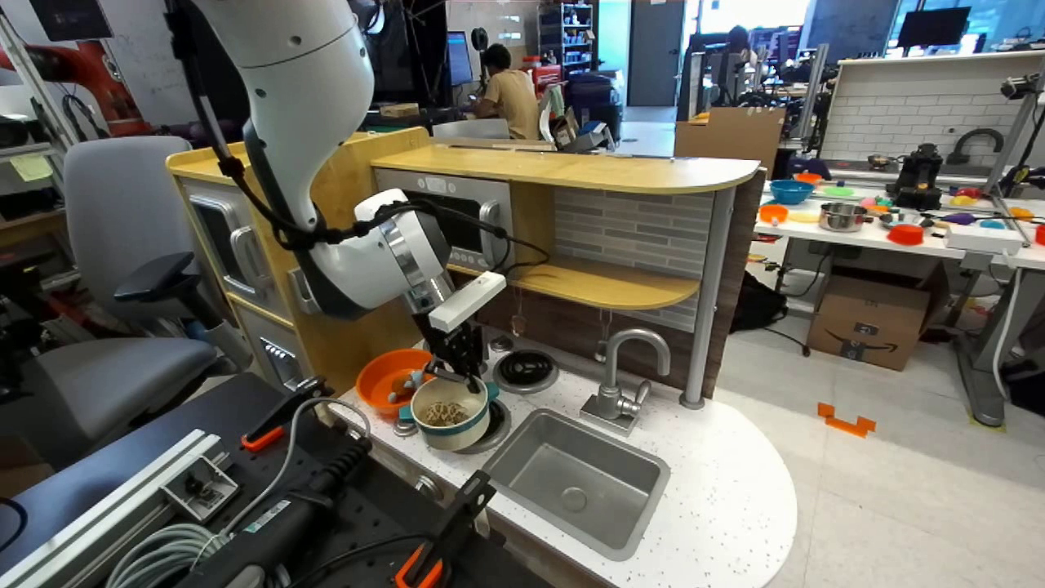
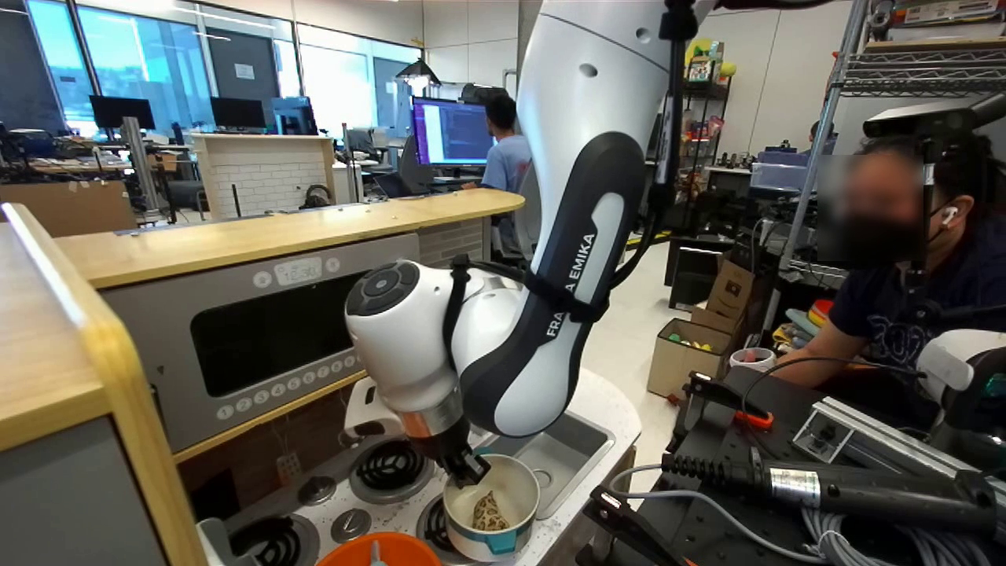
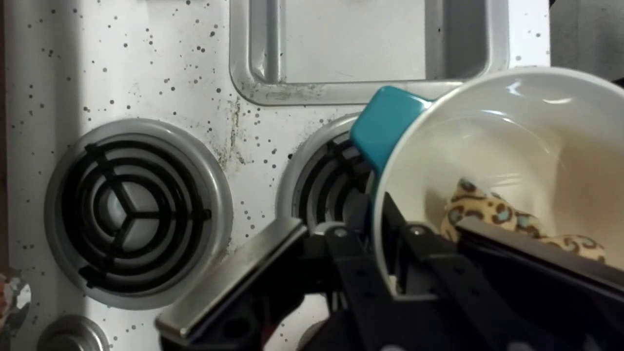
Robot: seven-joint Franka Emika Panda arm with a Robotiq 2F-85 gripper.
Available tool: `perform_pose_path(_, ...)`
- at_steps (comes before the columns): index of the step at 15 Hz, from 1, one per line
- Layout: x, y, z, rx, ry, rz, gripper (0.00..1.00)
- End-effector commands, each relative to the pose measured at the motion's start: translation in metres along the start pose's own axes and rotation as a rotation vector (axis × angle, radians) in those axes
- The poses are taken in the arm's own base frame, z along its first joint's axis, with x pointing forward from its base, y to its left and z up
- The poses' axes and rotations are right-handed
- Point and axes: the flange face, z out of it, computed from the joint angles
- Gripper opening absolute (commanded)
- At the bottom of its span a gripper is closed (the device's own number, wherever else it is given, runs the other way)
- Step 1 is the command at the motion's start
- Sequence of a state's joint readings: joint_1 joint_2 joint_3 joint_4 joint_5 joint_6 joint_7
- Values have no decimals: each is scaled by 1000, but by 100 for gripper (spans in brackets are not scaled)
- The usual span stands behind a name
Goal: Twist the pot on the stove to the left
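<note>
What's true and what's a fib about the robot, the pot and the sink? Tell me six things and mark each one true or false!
1. The tool is gripping the pot. True.
2. The pot is empty. False: a spotted thing lies inside it.
3. An orange bowl stands beside the pot. True.
4. A curved tap stands next to the sink. True.
5. The pot is down in the sink. False: it is outside the sink, and in the wrist view it partly hides a stove burner.
6. The tool is wholly outside the pot. False: it straddles the pot's edge, partly inside and partly outside.
</note>
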State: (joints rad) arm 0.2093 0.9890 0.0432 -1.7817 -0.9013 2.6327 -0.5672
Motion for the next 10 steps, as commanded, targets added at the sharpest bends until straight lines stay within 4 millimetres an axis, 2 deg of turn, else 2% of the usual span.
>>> perform_pose_path(1, 0, 11, -5, -18, 42, -92, 2)
perform_pose_path(6, -10, 29, -1, -42, 33, -100, 2)
perform_pose_path(10, -4, 24, 9, -30, 21, -110, 2)
